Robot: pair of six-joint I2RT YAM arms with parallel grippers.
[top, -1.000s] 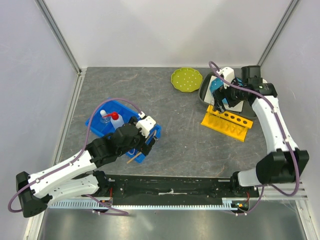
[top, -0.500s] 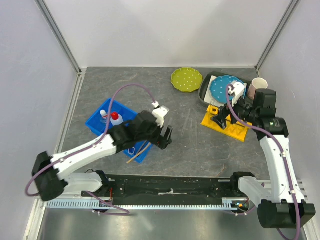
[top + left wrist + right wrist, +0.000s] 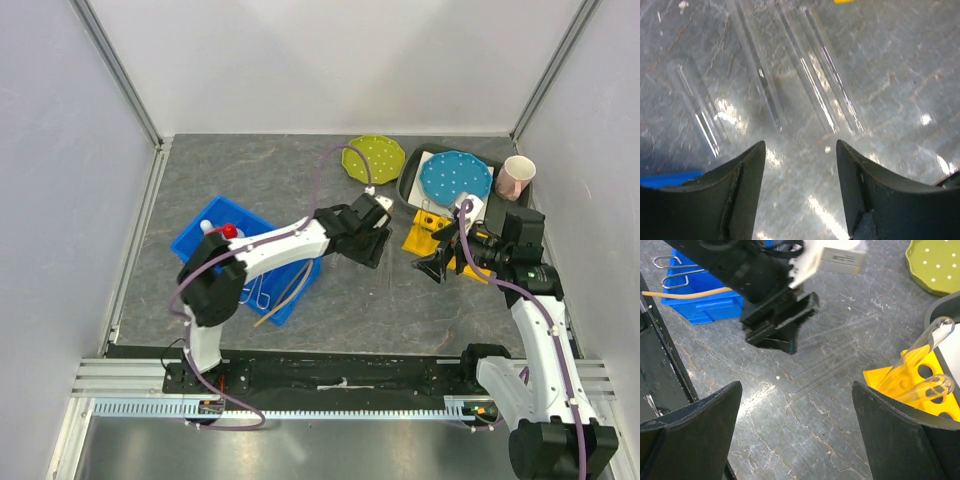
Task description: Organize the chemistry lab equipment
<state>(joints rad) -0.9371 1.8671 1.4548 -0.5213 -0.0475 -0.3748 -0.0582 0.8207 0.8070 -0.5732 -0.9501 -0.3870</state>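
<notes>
Thin clear glass tubes (image 3: 815, 87) are lying flat on the grey desk (image 3: 900, 75) beneath the wide-spread, empty left gripper (image 3: 800, 150). Likely light, slick and brittle, they are best being pinched gently mid-length.

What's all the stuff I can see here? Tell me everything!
bin: one, blue, table's left
squeeze bottle: one, clear with red cap, in bin
flask: one, clear with white stopper, in bin
rubber tube: one, tan, in bin
wire tongs: one, metal, in bin
loose glass tubes: about four, clear, lying mid-table
rack: one, yellow, right of them
racked glass tubes: two, clear, leaning in rack
green plate: one, dotted, far edge
blue plate: one, dotted, in tray
tray: one, dark, far right
cup: one, pink, by blue plate
left gripper: open, black, above loose tubes
right gripper: open, black, near rack
</notes>
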